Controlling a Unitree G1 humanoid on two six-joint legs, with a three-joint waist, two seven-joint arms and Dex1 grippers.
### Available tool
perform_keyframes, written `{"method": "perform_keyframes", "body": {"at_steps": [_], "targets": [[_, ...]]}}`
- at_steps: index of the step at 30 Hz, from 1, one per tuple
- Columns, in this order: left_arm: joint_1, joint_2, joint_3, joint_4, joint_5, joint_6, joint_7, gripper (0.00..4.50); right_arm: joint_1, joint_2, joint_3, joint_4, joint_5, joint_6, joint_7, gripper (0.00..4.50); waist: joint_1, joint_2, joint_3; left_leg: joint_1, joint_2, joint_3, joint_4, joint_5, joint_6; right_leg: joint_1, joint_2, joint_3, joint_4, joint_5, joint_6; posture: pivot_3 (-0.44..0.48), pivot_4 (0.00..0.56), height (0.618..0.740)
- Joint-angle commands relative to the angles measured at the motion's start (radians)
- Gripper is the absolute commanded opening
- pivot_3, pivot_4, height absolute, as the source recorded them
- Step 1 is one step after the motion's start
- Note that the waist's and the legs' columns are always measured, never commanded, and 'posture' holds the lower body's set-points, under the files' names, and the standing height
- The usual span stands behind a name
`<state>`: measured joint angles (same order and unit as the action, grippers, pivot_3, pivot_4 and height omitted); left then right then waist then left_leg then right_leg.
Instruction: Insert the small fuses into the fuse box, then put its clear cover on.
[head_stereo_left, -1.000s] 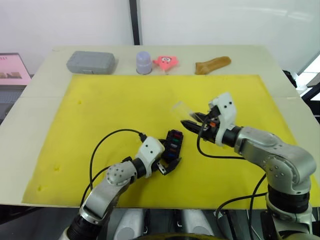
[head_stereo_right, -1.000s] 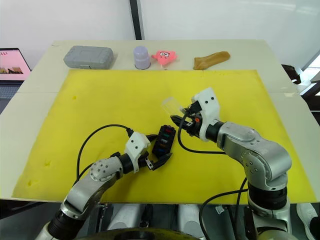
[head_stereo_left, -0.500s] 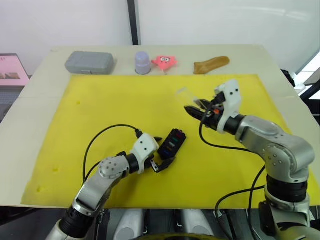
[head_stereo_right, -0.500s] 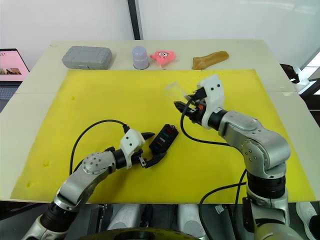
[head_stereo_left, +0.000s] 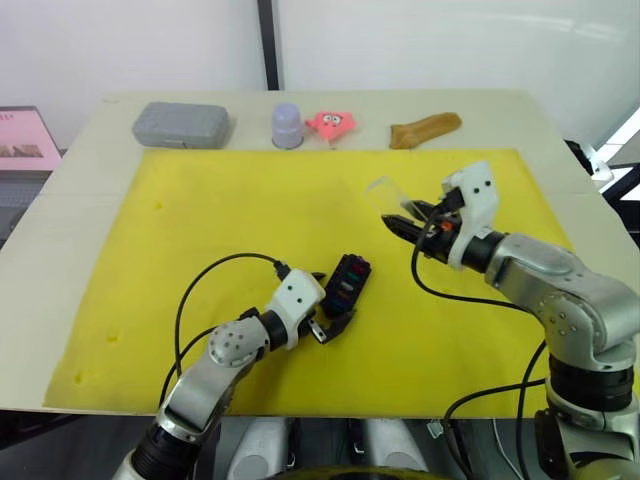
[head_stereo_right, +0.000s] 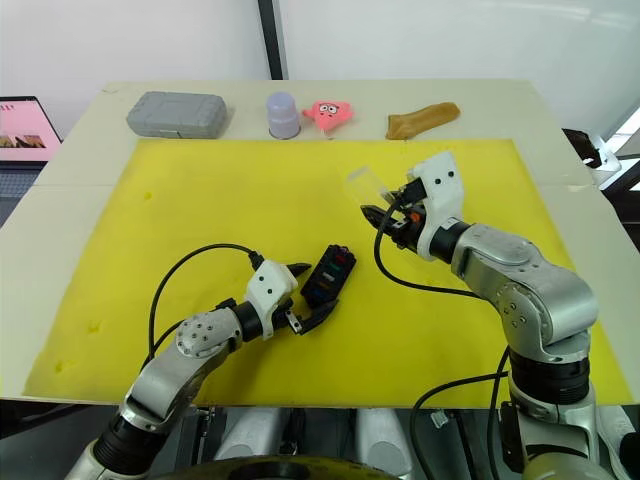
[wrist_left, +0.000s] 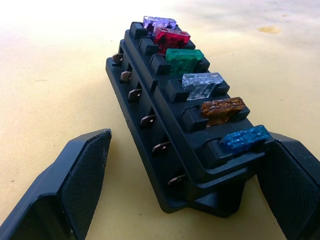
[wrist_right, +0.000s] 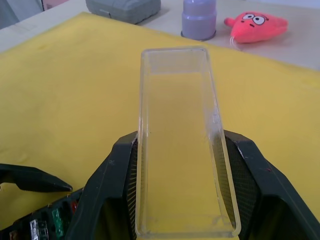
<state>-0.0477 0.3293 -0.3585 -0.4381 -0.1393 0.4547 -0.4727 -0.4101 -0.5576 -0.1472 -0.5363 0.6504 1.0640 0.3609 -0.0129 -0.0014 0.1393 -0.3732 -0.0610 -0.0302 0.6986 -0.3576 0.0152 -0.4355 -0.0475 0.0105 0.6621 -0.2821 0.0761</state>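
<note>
Right fingers (wrist_right: 175, 200): squeezing the clear cover (wrist_right: 177, 135), up in the air
Left fingers (wrist_left: 175, 210): wide apart around the fuse box (wrist_left: 175, 135), all small fuses (wrist_left: 192, 87) in

Beige worktop (head_stereo_left: 70, 175) carries yellow mat (head_stereo_left: 230, 215); fuse box (head_stereo_left: 345, 283) lies on mat. Along far edge: grey case (head_stereo_left: 182, 123), lilac cup (head_stereo_left: 287, 125), pink toy (head_stereo_left: 333, 124), brown piece (head_stereo_left: 425, 128).
</note>
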Motion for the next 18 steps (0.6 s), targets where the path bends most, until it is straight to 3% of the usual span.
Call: {"method": "perform_keyframes", "body": {"at_steps": [1, 5, 18], "targets": [[0.009, 0.011, 0.067, -0.068, -0.046, 0.025, -0.012, 4.5, -0.032, -0.012, -0.012, -0.028, 0.01, -0.013, 0.008, 1.72, 0.001, 0.0, 0.0, 0.0, 0.0, 0.0, 0.0, 0.0, 0.0, 0.0, 0.0, 0.0, 0.0, 0.0, 0.0, 0.0, 0.15, 0.74], [0.005, 0.025, 0.084, -0.084, -0.07, 0.041, -0.031, 4.5, -0.047, -0.01, -0.002, -0.014, 0.009, -0.014, 0.012, 1.72, 0.002, 0.0, 0.0, 0.0, 0.0, 0.0, 0.0, 0.0, 0.0, 0.0, 0.0, 0.0, 0.0, 0.0, 0.0, 0.0, 0.15, 0.74], [-0.018, -0.005, 0.017, 0.029, 0.016, -0.021, -0.009, 4.5, -0.026, -0.003, -0.001, -0.04, 0.031, 0.0, 0.01, 1.72, 0.004, 0.0, 0.0, 0.0, 0.0, 0.0, 0.0, 0.0, 0.0, 0.0, 0.0, 0.0, 0.0, 0.0, 0.0, 0.0, 0.15, 0.74]]}}
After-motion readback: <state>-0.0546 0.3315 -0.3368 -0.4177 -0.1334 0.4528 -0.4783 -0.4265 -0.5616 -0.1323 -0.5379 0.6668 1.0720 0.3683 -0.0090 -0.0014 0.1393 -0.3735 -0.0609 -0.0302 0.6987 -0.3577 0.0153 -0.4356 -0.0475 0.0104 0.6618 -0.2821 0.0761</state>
